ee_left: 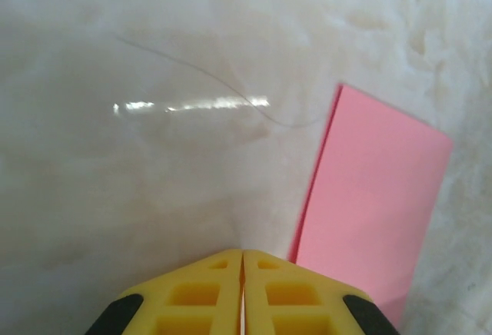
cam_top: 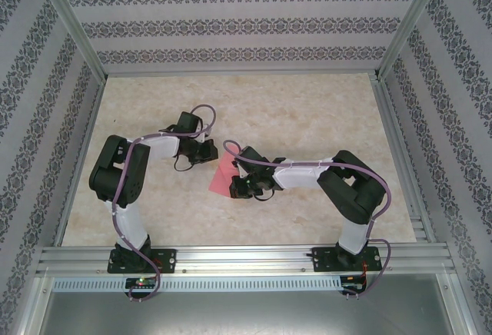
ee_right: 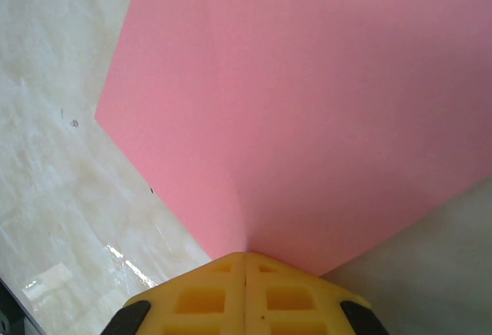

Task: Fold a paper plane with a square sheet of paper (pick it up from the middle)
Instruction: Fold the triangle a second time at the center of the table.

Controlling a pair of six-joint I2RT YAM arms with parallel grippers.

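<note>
The square sheet of paper [ee_right: 307, 120] is nipped at its near margin by the right pincer [ee_right: 246, 258], mid-bench.
The right pincer is closed on the sheet, and a soft crease runs up from the grip. The left pincer [ee_left: 243, 257] is closed on nothing and sits just beside the sheet. The sheet lies to its right, long axis running away from it. It sits between both arms on the bench [cam_top: 307, 112], the right arm nearer. No brand, label or writing legible.

Pale marbled table [cam_top: 307, 112]; salmon-pink square sheet of paper [cam_top: 223, 177] resting near centre.
</note>
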